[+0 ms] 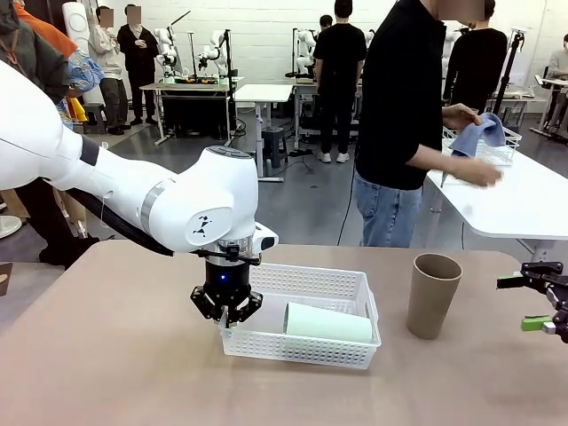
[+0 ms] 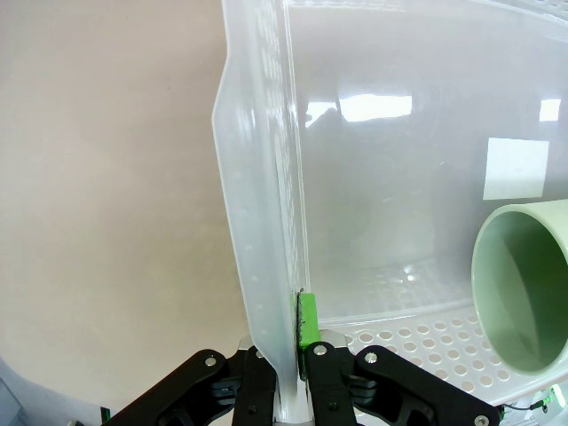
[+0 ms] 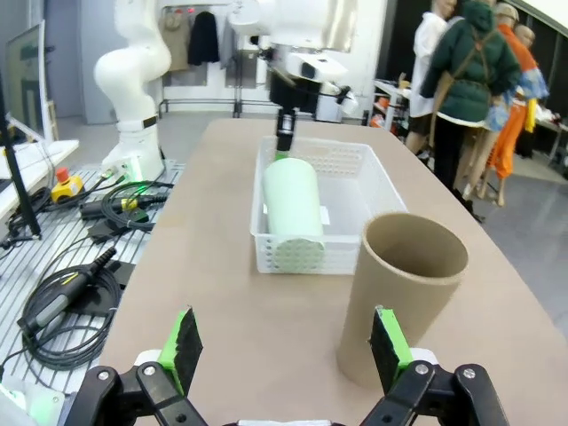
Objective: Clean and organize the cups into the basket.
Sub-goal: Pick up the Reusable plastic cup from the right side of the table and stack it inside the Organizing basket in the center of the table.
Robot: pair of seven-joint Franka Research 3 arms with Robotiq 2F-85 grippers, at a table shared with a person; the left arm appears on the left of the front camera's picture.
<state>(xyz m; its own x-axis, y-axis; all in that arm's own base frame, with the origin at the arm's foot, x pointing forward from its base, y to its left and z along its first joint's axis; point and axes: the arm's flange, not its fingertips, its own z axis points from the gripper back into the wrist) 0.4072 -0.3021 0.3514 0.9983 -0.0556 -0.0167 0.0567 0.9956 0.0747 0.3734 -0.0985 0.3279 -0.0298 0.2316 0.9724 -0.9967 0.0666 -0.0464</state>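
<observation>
Front view: left gripper (image 1: 227, 312) clamps the basket (image 1: 302, 348) rim (mint cup (image 1: 328, 324) lying inside); right gripper (image 1: 522, 303) gapes near the upright tan cup (image 1: 433, 295). A careless tug might tip the basket.

The mint green cup (image 2: 524, 284) runs off the left wrist view's right edge. The front view's right edge crops the right claw (image 1: 523, 303).
</observation>
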